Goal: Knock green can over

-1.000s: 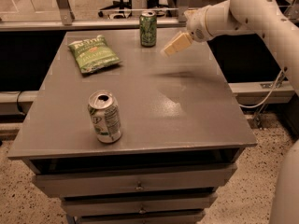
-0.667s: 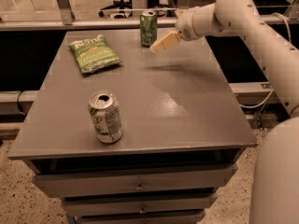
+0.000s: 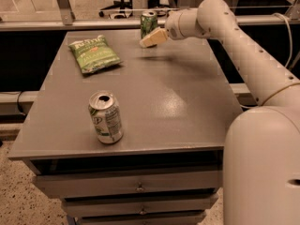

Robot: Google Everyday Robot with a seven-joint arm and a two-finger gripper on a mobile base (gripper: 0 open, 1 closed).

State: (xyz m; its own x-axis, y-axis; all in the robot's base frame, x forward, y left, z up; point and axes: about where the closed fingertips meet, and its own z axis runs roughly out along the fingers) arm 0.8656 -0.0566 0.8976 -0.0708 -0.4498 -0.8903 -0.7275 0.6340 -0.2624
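Note:
The green can (image 3: 148,23) stands upright at the far edge of the grey table (image 3: 164,97), near the middle. My gripper (image 3: 151,39) hangs just in front of the can and slightly to its right, close to its lower body, above the tabletop. The cream fingers (image 3: 154,37) point left toward the can and overlap its lower right side. The white arm reaches in from the right.
A white-and-silver can (image 3: 106,117) stands upright near the table's front left. A flat green chip bag (image 3: 93,55) lies at the back left. Drawers sit under the tabletop. A metal rail and chair legs run behind the table.
My gripper has moved left across the back of the table, from right of the green can to right beside it. The can still stands upright.

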